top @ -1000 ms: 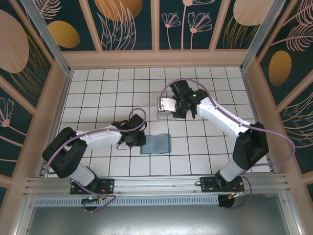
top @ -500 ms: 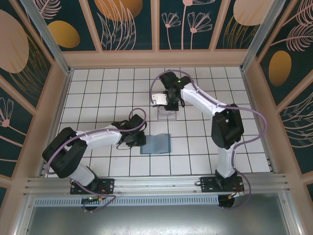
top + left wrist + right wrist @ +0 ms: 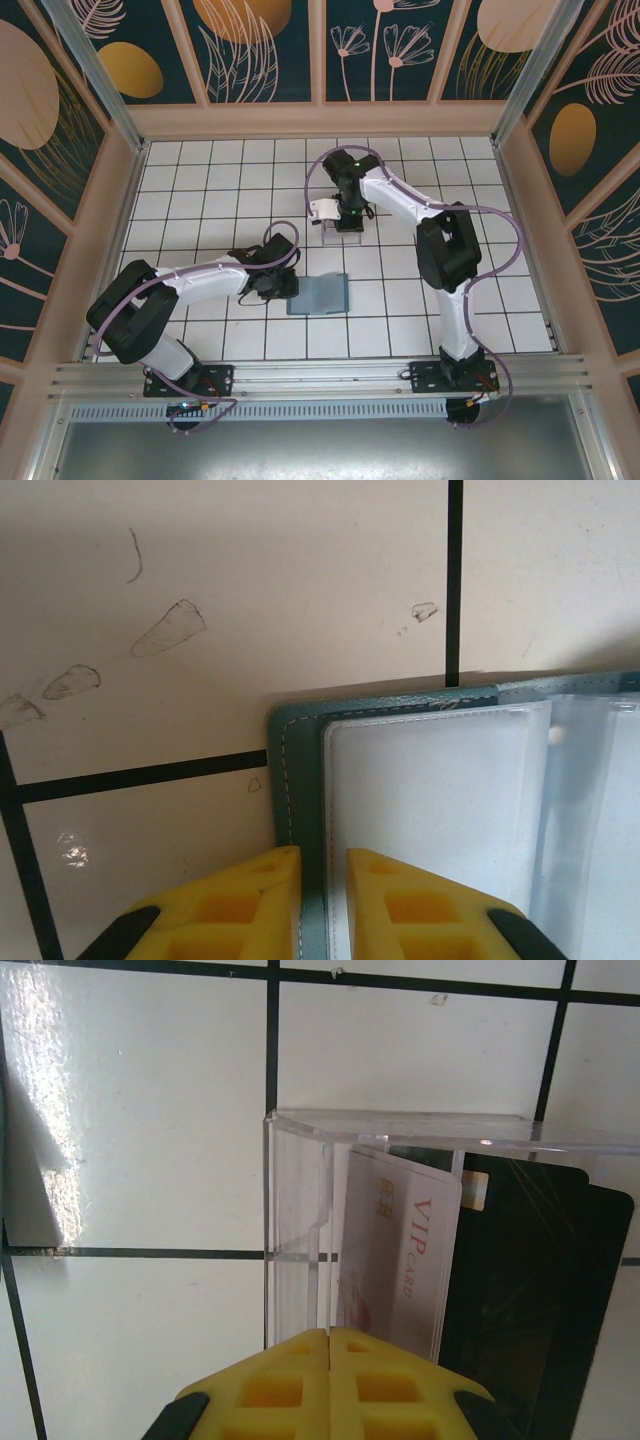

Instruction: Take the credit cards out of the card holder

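Teal card holder, lying under the left claw, looks empty, and both credit cards sit at the clear tray under the shut right claw, so little is left.

Bright, even light; strong glare on white tiles; close views sharp.

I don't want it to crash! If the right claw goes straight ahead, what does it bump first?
Probably the clear tray right in front of it, though depth is hard to judge.
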Tool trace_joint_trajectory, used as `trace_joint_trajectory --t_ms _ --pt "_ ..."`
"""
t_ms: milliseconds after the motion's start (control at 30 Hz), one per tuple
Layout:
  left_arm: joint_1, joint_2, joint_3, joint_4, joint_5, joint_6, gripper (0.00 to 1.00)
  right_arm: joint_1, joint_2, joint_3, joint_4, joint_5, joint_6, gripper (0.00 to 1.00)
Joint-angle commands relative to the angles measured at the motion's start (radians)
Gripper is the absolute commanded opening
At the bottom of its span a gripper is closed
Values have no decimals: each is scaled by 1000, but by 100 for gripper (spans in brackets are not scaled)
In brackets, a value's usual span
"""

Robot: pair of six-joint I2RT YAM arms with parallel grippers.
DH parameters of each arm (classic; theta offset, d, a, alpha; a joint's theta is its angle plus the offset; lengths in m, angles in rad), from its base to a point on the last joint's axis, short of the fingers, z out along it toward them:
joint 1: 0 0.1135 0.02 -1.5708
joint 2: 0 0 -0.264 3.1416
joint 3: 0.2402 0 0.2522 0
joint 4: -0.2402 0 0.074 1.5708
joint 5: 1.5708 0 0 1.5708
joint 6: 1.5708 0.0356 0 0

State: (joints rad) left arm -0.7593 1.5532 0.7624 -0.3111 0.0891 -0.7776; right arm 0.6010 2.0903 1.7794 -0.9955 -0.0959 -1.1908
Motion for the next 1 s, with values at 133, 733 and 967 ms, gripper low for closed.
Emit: trace_joint_trajectory --t_ms 133,733,967 --pt "4 -7 23 -37 -8 1 21 -5 -16 26 27 30 23 27" --pt "9 -85 77 -94 -86 0 24 23 -291 -214 361 127 254 36" --pt "71 -142 68 -113 -139 25 29 23 -478 -471 524 87 494 37"
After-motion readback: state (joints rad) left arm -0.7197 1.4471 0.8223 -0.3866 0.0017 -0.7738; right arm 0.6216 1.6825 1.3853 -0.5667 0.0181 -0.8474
